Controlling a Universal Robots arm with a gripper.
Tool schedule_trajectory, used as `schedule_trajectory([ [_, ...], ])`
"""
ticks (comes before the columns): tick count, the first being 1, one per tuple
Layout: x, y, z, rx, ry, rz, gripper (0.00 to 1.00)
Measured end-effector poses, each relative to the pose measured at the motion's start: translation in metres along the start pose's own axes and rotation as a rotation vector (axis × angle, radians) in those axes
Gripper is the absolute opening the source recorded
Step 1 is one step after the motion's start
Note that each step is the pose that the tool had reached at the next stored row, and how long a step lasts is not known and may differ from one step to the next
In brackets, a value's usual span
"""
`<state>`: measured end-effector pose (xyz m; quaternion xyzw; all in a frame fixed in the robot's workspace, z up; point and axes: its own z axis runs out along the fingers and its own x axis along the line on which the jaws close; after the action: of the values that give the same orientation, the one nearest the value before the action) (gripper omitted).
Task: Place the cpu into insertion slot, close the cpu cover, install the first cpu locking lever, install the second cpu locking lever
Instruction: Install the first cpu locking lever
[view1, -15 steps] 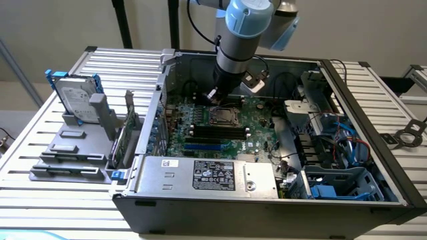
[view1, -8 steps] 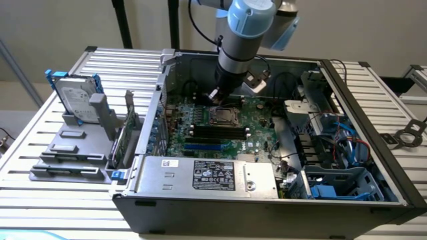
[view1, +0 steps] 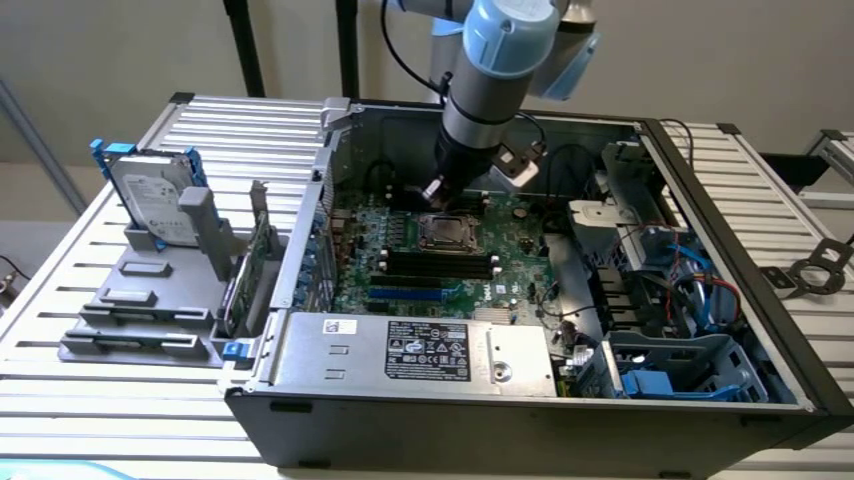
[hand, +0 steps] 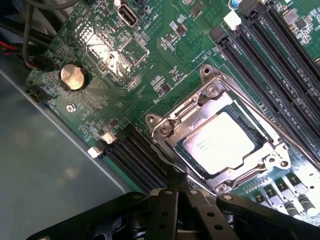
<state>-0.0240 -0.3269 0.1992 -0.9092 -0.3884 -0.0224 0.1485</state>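
A: Exterior view?
B: Gripper (view1: 435, 190) low inside open PC case (view1: 747, 330), fingers pressed together, tip just above insertion slot (view1: 445, 232) on green motherboard (view1: 507, 270).
A: Wrist view?
B: Cpu (hand: 220, 142) seated in slot, cpu cover (hand: 172, 122) down around it. Closed gripper (hand: 176, 192) holding nothing, touching lever (hand: 162, 162) beside socket.

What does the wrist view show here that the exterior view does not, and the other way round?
Close up in the wrist view alone: the round coin battery on the board and the cpu cover lying closed around the cpu. Exterior view alone: the whole open computer case, the hard drive standing at that view's left, and the arm reaching down. Both share the insertion slot and the gripper beside it, jaws shut.
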Motion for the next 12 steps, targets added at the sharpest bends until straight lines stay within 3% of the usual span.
schedule_trajectory([
  [12, 0.0013, 0.0039, 0.0044, 0.0009, -0.0015, -0.006, 0.11],
])
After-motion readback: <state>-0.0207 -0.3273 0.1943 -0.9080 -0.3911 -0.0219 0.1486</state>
